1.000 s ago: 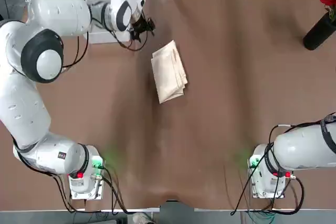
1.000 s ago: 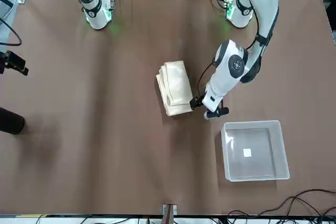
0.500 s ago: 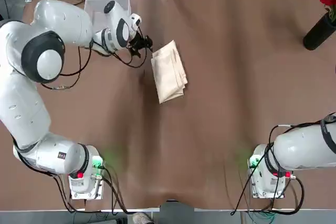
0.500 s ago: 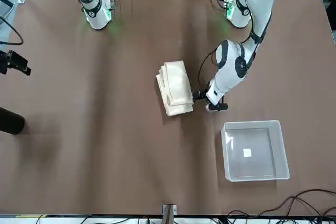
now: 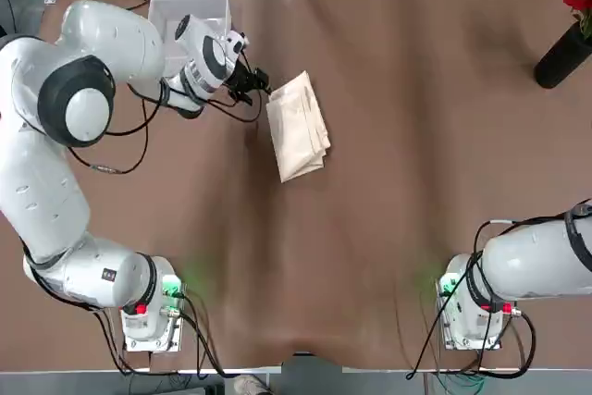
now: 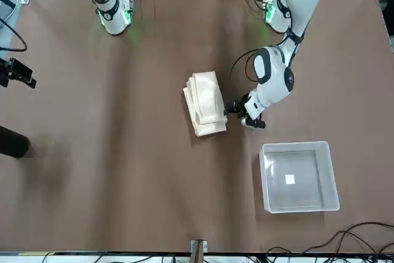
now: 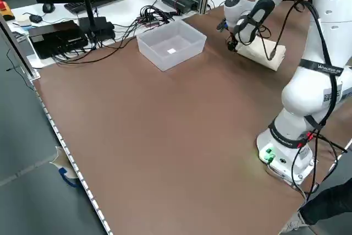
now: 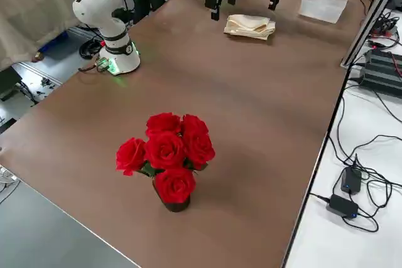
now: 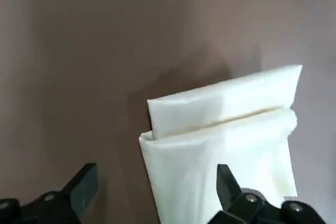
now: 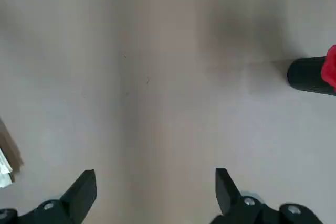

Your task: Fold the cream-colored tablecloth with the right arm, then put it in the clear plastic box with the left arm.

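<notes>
Left wrist view: folded cream-colored tablecloth (image 9: 226,145) lies mid-desk, the left hand (image 5: 256,82) released, fingers wide, beside its edge. Straddle every layer low before clenching, then carry to clear plastic box (image 5: 196,8). Right hand (image 10: 152,192) released, idle.

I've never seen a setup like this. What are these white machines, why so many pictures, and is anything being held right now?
They are two robot arms at a brown table, filmed from overhead, across, both sides, and from a camera on each wrist. A folded cream-colored tablecloth lies mid-table, with a clear plastic box nearby and a vase of red roses at one end. The left gripper is open beside the cloth's edge and holds nothing. The right gripper is open too, parked above bare table.
</notes>
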`<action>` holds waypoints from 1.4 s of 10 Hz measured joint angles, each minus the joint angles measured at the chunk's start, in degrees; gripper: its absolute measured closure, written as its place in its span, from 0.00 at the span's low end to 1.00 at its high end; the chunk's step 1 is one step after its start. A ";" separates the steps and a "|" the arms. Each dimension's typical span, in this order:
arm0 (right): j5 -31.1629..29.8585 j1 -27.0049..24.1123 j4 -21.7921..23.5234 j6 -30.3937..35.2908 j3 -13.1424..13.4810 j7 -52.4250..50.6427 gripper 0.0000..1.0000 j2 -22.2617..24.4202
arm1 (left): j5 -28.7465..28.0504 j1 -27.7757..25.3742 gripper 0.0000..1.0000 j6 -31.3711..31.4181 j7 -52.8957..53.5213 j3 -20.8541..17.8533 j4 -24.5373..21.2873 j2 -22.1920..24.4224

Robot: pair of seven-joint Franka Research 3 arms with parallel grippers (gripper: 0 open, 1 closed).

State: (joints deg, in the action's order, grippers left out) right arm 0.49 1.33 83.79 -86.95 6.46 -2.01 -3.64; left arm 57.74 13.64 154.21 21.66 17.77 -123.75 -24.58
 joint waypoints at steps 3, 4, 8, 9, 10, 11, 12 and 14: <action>-0.01 0.00 0.00 -0.18 0.09 0.00 0.00 0.04 | 13.86 0.74 0.00 0.00 11.17 0.02 -0.98 -0.96; -0.01 0.00 -0.01 -0.21 0.12 0.00 0.00 0.10 | 17.23 1.17 0.00 0.00 14.00 0.02 -1.07 -1.75; -0.01 0.00 3.08 -5.06 0.32 -0.28 0.00 3.45 | 21.57 2.06 0.00 0.00 17.83 0.04 -0.76 -4.26; -0.01 0.00 5.05 -6.13 0.18 -0.45 0.00 5.48 | 22.44 2.07 0.00 0.01 18.55 0.03 -0.44 -4.81; -0.01 0.06 6.10 -6.56 0.02 -0.20 0.00 6.83 | 23.58 2.08 0.00 0.01 19.38 0.04 -0.20 -5.07; -0.01 0.08 6.31 -6.77 -0.15 0.55 0.00 7.35 | 24.32 2.13 0.00 0.00 19.60 0.08 0.34 -5.40; -0.01 -0.14 6.44 -6.92 -0.77 1.10 0.00 7.45 | 24.93 2.25 0.00 0.00 19.62 0.11 1.25 -6.00; -0.01 -1.81 6.82 -7.17 -3.56 1.59 0.00 7.45 | 25.52 2.43 0.00 0.16 19.62 0.21 3.24 -7.29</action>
State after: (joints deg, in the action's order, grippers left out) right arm 0.49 -0.48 90.62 -94.12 2.91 -0.42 3.82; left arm 83.26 16.08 154.37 41.28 17.99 -120.51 -31.87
